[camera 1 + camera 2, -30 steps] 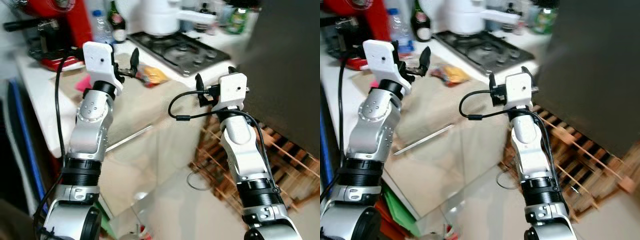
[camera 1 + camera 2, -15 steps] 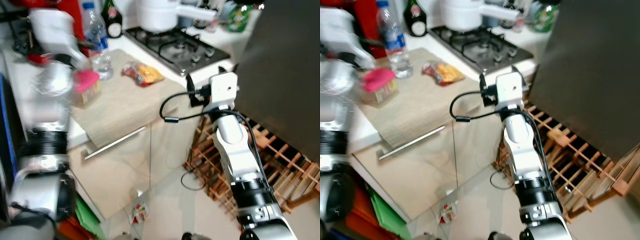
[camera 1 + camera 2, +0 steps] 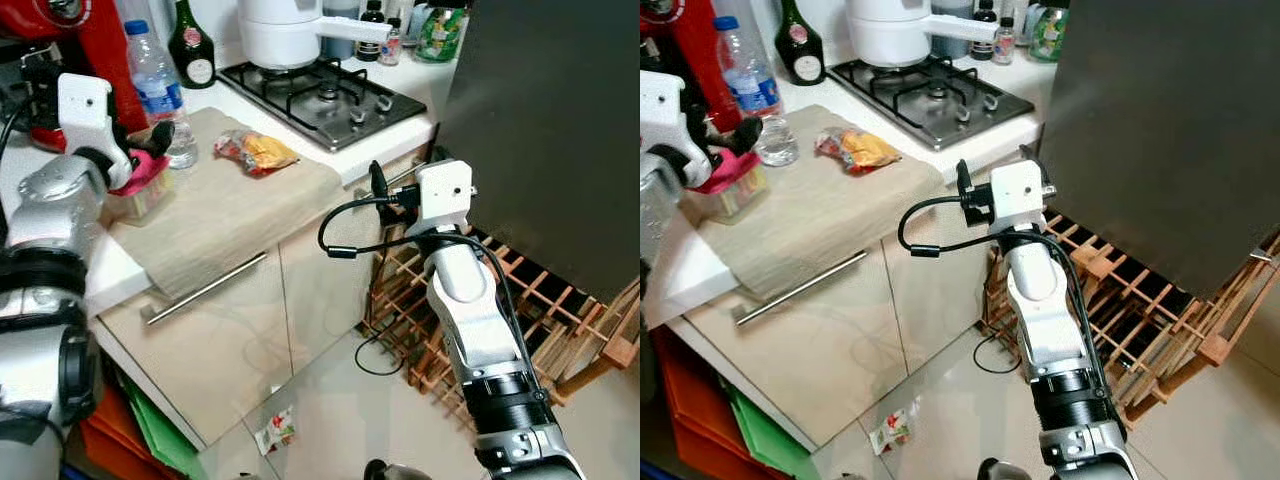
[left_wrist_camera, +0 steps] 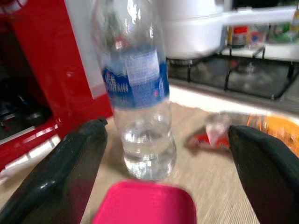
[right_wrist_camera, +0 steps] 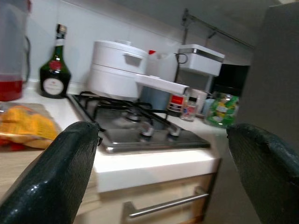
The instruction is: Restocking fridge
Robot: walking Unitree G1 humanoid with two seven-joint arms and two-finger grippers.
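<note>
A clear water bottle (image 3: pixel 155 85) with a blue label stands on the counter beside a red machine. In front of it sits a pink-lidded box (image 3: pixel 140 188). A yellow and red snack bag (image 3: pixel 255 150) lies on the beige cloth (image 3: pixel 220 215). My left gripper (image 3: pixel 150 150) hovers open just over the pink lid (image 4: pixel 145 205), facing the bottle (image 4: pixel 140 93), with nothing between its fingers (image 4: pixel 70 168). My right gripper (image 3: pixel 385 185) is open and empty, level with the counter's front edge below the hob. The dark fridge door (image 3: pixel 540 120) rises on the right.
A gas hob (image 3: pixel 325 95) with a white pot (image 3: pixel 280 30) is at the back, a green wine bottle (image 3: pixel 190 45) beside it. A red appliance (image 3: pixel 70 30) stands at far left. A wooden wine rack (image 3: pixel 560 320) sits on the floor under the fridge door.
The camera has shifted, so the counter sits differently in frame. My left arm swung left from above the cloth to the pink box and bottle. The right gripper stays raised and open.
</note>
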